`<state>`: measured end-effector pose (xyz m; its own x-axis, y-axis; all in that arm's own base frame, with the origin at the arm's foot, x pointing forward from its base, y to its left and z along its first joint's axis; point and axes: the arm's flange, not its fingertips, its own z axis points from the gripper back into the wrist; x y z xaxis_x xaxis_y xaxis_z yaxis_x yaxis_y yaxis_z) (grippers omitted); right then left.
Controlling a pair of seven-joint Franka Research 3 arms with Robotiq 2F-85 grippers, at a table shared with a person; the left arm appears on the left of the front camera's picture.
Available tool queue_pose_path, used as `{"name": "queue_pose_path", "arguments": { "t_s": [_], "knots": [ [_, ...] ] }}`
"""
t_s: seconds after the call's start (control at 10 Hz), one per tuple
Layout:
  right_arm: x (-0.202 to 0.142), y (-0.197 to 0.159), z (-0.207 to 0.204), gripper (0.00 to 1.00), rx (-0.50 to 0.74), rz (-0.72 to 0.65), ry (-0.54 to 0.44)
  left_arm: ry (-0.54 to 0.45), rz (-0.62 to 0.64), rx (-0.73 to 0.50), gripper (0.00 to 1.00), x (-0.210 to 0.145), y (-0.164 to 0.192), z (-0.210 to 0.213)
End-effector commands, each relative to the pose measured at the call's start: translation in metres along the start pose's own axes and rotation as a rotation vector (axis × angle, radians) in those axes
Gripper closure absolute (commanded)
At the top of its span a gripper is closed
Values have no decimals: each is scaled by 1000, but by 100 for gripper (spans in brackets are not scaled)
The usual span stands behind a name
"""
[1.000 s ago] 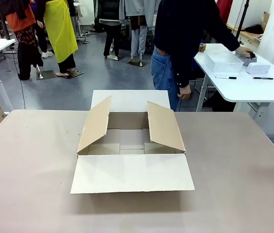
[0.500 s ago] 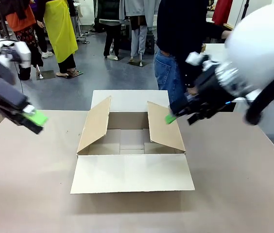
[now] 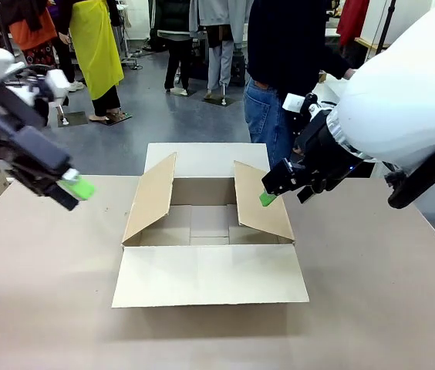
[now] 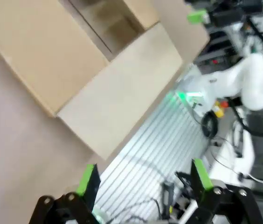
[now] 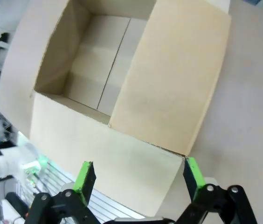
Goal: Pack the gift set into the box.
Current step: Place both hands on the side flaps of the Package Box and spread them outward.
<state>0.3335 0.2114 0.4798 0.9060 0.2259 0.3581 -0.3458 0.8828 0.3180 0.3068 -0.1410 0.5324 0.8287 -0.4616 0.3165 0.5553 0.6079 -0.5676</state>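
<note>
The box [image 3: 210, 274] sits mid-worktop [image 3: 379, 293], side flaps raised, near flap lying flat towards the robot. Left of the box, the left pincer [image 3: 76, 189] hovers with its fingers spread wide, gripping nothing. The right pincer [image 3: 268, 198] hangs over the box's right flap, likewise spread. A person [image 3: 287, 62] stands beyond the box.

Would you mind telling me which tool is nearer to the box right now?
The right. The right tool hangs at the right flap of the box; the left tool is well off to its left, over the table.
</note>
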Motion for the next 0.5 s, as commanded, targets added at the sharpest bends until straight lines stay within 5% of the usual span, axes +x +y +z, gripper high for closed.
{"name": "queue_pose_path", "arguments": {
  "t_s": [0.0, 0.4],
  "knots": [
    [-1, 4, 2, 0, -10, 61, -9, 32, 111, 180, 0, 49, -19, -23],
    [-1, 4, 2, 0, -10, 61, -9, 68, 368, 449, 0, 109, -39, -90]
  ]
}}
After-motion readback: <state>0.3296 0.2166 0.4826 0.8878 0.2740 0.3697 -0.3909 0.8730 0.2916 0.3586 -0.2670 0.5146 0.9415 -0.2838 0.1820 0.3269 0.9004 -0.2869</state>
